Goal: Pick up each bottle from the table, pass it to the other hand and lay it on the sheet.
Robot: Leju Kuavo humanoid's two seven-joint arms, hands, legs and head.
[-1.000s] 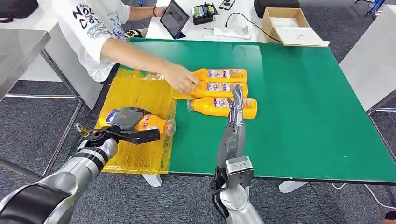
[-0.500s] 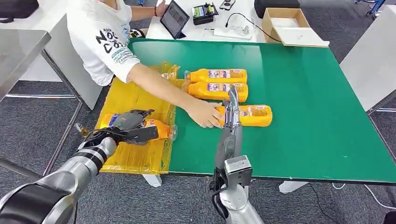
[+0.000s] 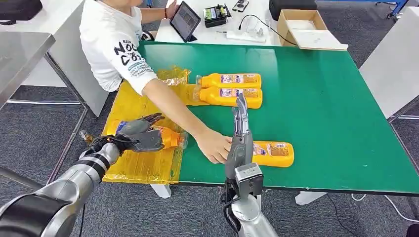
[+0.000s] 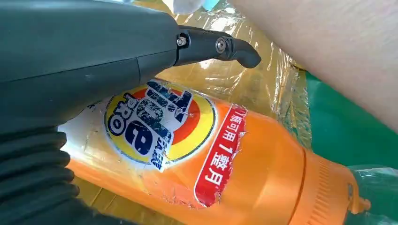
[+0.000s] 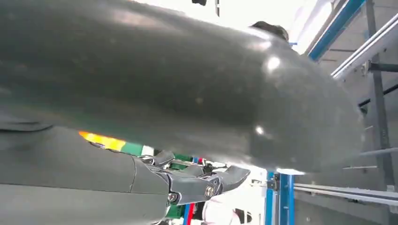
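An orange bottle (image 3: 169, 138) with a Tide label lies on the yellow sheet (image 3: 143, 101) at the table's left. My left hand (image 3: 137, 133) is over its label end. The fingers (image 3: 150, 119) are spread upward and the thumb (image 4: 220, 46) sticks out clear of the bottle (image 4: 244, 173). My right hand (image 3: 240, 116) hovers edge-on over the green table (image 3: 326, 103), fingers straight, holding nothing. A person's hand (image 3: 214, 146) touches another bottle (image 3: 272, 154) near the front edge, just right of my right forearm. Two more bottles (image 3: 230, 79) (image 3: 230, 96) lie side by side further back.
The person leans in from the back left, their arm crossing the sheet between my two hands. Behind the green table are a tablet (image 3: 185, 19), a cable and a cardboard box (image 3: 302, 23). A grey table (image 3: 22, 54) stands at the left.
The person has dragged the nearest bottle toward the front edge and to the right. My left hand's fingers have lifted and spread off the bottle on the sheet. The right hand has drawn back slightly.
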